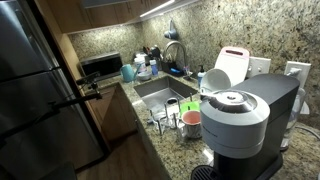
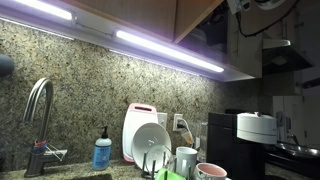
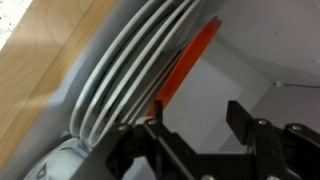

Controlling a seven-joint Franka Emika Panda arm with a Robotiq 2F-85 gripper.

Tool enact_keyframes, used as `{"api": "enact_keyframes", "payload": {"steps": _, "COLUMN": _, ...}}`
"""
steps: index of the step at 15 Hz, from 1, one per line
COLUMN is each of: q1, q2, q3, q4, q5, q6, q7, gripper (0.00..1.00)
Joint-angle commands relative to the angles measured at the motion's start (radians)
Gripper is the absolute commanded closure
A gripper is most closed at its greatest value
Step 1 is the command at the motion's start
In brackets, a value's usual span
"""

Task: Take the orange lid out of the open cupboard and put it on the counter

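Cupboard [image 3: 262,45] is tight: gripper [image 3: 195,128] looks spread, lid [image 3: 190,60] hugs plates [image 3: 135,60], so I may drag those out.

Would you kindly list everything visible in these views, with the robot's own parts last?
orange lid: one, orange-red, flat on top of the plates
plates: several, white, stacked flat in the cupboard
counter: one, speckled granite, around the sink
sink: one, steel, set in the counter
faucet: one, steel, at the sink
board: one, white with red edge, against the backsplash
pink cup: one, pink, by the coffee machine
coffee machine: one, black and grey, on the counter
bottle: one, blue, beside the faucet
fridge: one, dark, beside the counter
hand: one, black, open, facing the lid
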Motion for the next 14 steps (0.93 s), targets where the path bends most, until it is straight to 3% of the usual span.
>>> {"api": "enact_keyframes", "payload": {"steps": 1, "q1": 0.014, "q2": -0.001, "q3": -0.023, "q4": 0.006, "q5": -0.044, "q6": -0.004, "q7": 0.070, "gripper": 0.01}}
{"api": "enact_keyframes", "payload": {"steps": 14, "q1": 0.054, "q2": 0.033, "q3": -0.019, "q4": 0.034, "q5": -0.091, "q6": -0.006, "q7": 0.113, "gripper": 0.00}}
